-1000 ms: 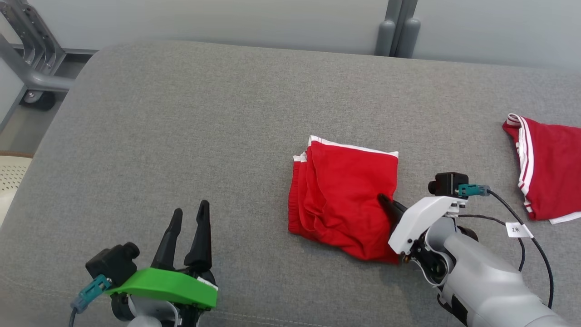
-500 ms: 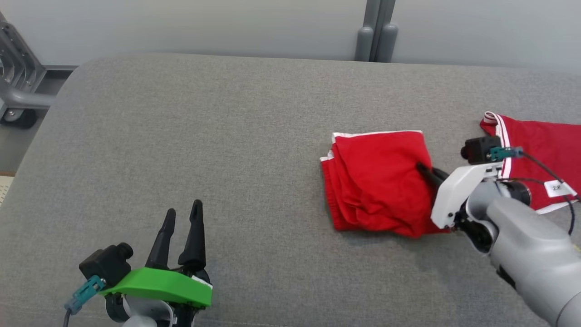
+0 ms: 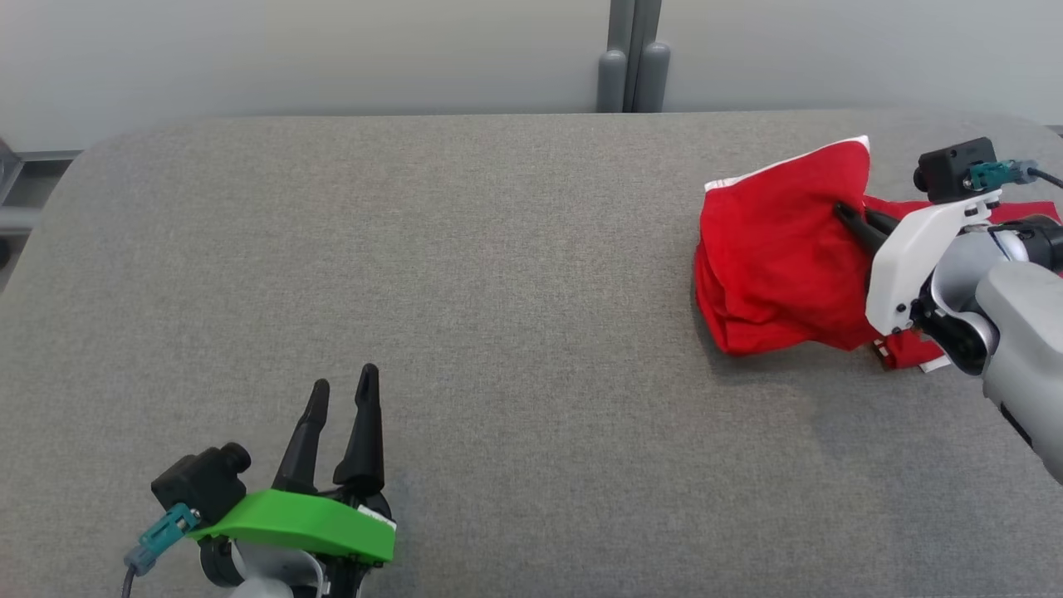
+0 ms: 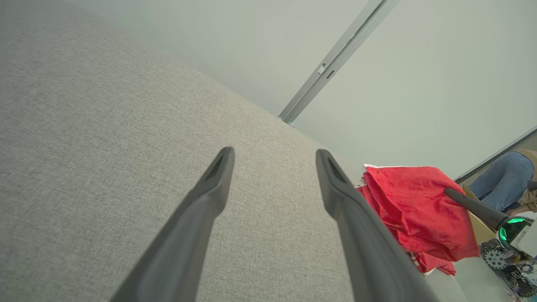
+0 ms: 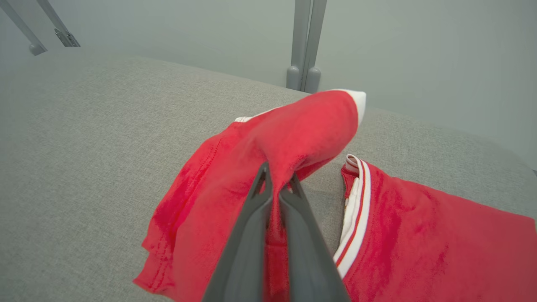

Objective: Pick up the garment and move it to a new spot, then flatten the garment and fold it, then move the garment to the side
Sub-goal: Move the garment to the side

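Step 3: my right claw [image 3: 855, 212] clamps the folded garment [image 3: 772, 249] just beside the striped garment [image 5: 419, 235]; next, lower, then let go.

garment [image 3: 772, 257]: red, white trim, folded, right edge lifted, rumpled.

Grey fabric surface [image 3: 432, 274], rounded far corners; plain pale wall [image 3: 291, 50] behind; grey double post [image 3: 631, 66] far centre-right; soft even light.
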### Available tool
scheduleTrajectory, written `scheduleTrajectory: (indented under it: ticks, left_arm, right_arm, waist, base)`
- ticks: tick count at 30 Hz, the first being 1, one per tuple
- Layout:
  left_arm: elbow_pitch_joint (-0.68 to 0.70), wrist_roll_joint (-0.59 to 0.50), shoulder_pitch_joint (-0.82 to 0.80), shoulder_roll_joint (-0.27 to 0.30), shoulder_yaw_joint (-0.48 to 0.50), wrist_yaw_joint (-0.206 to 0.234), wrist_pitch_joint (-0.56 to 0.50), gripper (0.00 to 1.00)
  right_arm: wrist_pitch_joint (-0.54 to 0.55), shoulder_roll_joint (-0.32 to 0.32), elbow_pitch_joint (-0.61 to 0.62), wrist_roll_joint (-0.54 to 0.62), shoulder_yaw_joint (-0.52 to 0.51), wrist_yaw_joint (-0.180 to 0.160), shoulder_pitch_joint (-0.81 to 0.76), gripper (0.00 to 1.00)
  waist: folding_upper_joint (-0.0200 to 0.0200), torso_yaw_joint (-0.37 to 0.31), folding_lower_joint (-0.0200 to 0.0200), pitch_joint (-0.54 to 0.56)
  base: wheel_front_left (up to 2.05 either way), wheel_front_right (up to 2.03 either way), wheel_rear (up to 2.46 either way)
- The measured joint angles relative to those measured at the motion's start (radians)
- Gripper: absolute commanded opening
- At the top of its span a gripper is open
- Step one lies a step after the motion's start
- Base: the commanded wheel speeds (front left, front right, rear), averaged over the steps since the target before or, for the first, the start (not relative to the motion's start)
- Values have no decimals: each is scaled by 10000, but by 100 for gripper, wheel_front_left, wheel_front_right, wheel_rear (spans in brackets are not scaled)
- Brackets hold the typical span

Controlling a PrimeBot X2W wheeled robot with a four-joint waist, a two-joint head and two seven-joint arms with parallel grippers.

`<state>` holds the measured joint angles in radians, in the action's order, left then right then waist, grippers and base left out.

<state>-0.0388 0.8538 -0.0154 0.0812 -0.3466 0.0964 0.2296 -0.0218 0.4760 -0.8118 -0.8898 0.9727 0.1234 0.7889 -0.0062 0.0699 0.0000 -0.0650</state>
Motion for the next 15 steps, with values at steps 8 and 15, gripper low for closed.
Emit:
scheduleTrajectory:
  ticks: [8, 15]
  left_arm:
    - [130, -48, -1, -2, -94, 0, -2, 100]
    - [184, -132, -10, 2, -148, 0, -96, 100]
  right_arm:
    - [706, 771, 468, 211, 397, 0, 604, 0]
    - [1340, 1469, 947, 178, 591, 0, 1094, 0]
  waist:
    - [0, -217, 0, -151]
    - [0, -249, 0, -386]
  base:
    - [0, 0, 0]
    - [0, 0, 0]
